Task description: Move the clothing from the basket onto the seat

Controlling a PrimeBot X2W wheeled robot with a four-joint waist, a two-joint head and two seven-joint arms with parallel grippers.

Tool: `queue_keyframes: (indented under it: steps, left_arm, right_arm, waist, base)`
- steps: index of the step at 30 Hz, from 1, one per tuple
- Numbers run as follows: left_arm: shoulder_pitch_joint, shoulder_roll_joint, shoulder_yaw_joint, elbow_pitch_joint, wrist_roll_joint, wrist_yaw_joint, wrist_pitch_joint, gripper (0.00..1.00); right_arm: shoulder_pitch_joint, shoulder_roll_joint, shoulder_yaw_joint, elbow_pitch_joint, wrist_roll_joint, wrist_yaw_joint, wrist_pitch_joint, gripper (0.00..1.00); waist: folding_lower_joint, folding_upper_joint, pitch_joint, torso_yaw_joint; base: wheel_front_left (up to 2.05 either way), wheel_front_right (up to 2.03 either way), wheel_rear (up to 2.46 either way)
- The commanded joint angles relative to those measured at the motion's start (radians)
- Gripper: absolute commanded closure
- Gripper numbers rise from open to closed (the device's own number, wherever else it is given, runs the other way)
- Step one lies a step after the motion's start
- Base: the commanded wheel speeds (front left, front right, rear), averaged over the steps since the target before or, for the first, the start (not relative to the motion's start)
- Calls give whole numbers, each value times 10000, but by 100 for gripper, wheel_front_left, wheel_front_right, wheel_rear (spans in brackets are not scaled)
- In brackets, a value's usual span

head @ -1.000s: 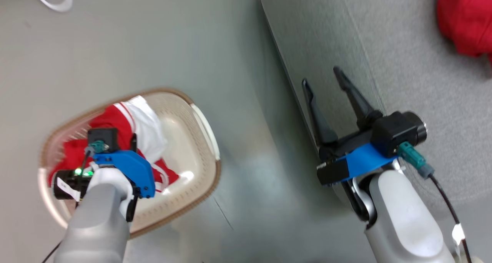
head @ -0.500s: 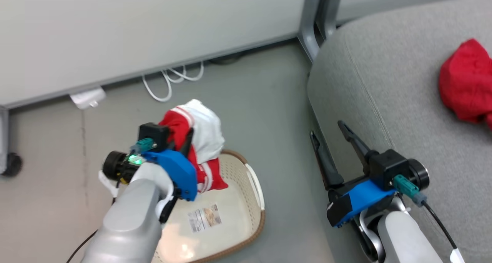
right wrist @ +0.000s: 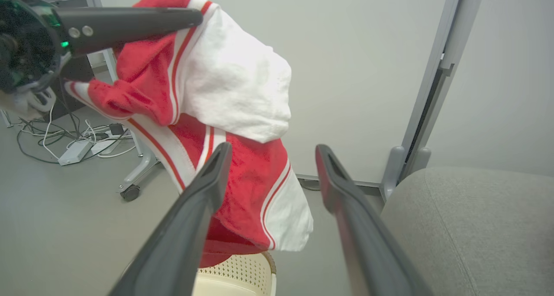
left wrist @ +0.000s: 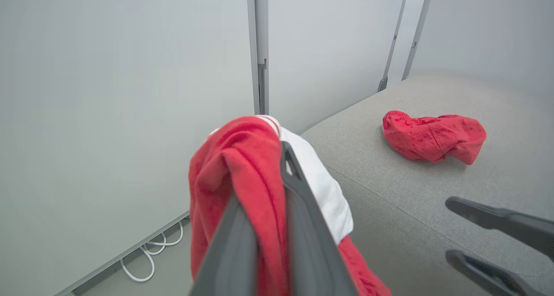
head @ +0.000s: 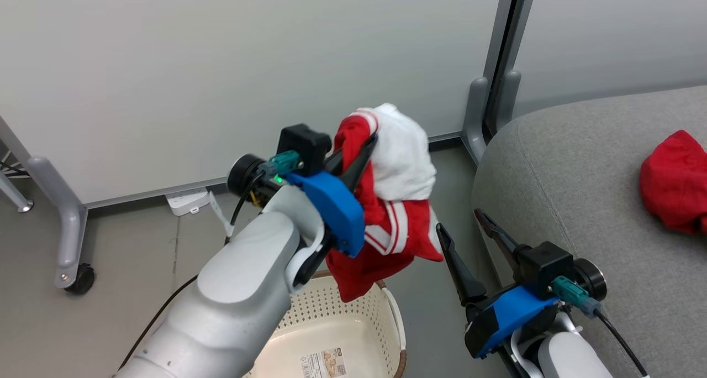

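Observation:
My left gripper point(head: 364, 146) is shut on the red and white garment with striped trim point(head: 397, 162), which hangs in the air above the cream perforated basket point(head: 331, 334). A label sticker lies on the basket floor. In the left wrist view the cloth point(left wrist: 233, 166) is pinched between the two fingers point(left wrist: 298, 209). My right gripper point(head: 458, 220) stands open and empty beside the grey seat point(head: 580, 179), its fingers point(right wrist: 194, 201) close to the hanging garment point(right wrist: 233, 79). The plain red garment point(head: 671, 184) lies on the seat, also seen as a crumpled heap point(left wrist: 433, 133).
Pale partition panels stand behind, joined by a grey post point(head: 497, 90) at the seat's corner. A caster foot point(head: 72, 245) rests on the floor at left, with a white power strip point(head: 188, 200) and cables along the wall base.
My left gripper has lifted the red and white garment out of the basket and raised it high toward the seat. The head camera has tilted up. My right gripper stays open.

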Motion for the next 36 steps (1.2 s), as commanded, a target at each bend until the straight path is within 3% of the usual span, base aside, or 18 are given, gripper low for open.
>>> queue_keyframes:
  steps: [1, 10, 22, 36]
  left_arm:
    - [-253, 20, -192, -196, -216, 139, 3, 100]
    - [-1025, 21, -1413, -740, -1355, 720, -152, 100]
    - [-1295, 19, -2489, -604, -2332, 993, -518, 100]
    - [-1645, 18, -3511, -814, -3335, 1138, -804, 100]
  right_arm:
    - [183, -4, 32, -39, 54, -5, 38, 0]
    - [178, 30, 186, -132, 128, -5, 83, 0]
    - [-427, 74, 374, 218, 89, -3, 427, 0]
    - [-2538, 172, 397, 2846, -48, -3, 1309, 0]
  waist:
    - [2, 0, -70, 31]
    - [2, 0, -216, 3]
    - [2, 0, -70, 16]
    - [2, 0, 84, 319]
  base:
    - [0, 0, 0]
    - [0, 0, 0]
    - [0, 0, 0]
    - [0, 0, 0]
